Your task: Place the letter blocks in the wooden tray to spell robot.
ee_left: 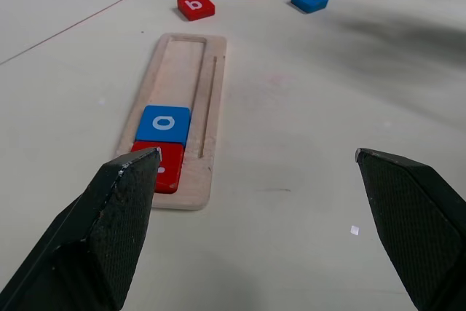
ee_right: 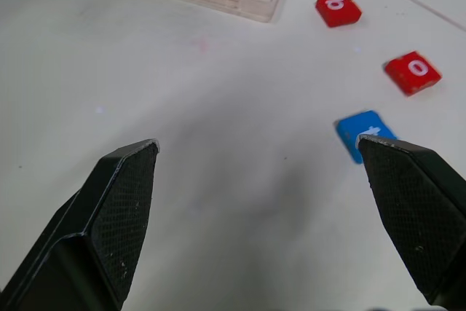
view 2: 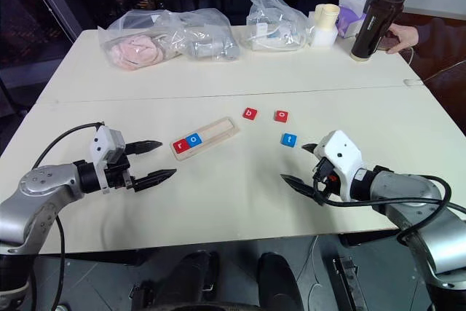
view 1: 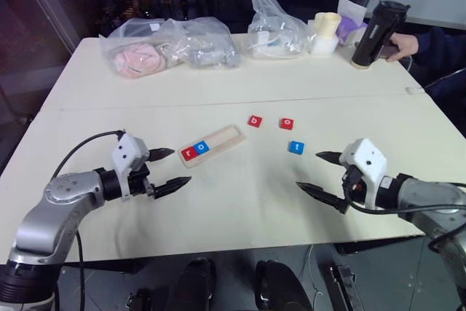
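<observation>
The wooden tray (view 1: 227,136) lies slanted at the table's middle. In its left end sit a red "r" block (view 1: 190,153) and a blue "o" block (view 1: 202,148); the rest of its slot (ee_left: 182,71) is bare. Right of the tray, loose on the table, lie a red "b" block (view 1: 254,121), a red "o" block (view 1: 287,123) and a blue "t" block (view 1: 295,147). My left gripper (view 1: 181,166) hovers open just left of the tray, holding nothing. My right gripper (view 1: 307,170) is open and holding nothing, near the blue "t" block (ee_right: 364,132) on its front right side.
Clear plastic bags (view 1: 167,49) with soft items and another bag (view 1: 275,30) line the far edge. At the far right stand pale cups (view 1: 326,30) and a dark bottle (view 1: 375,34) with a person's hand (view 1: 404,45) on it. A seam (view 1: 109,105) crosses the tabletop.
</observation>
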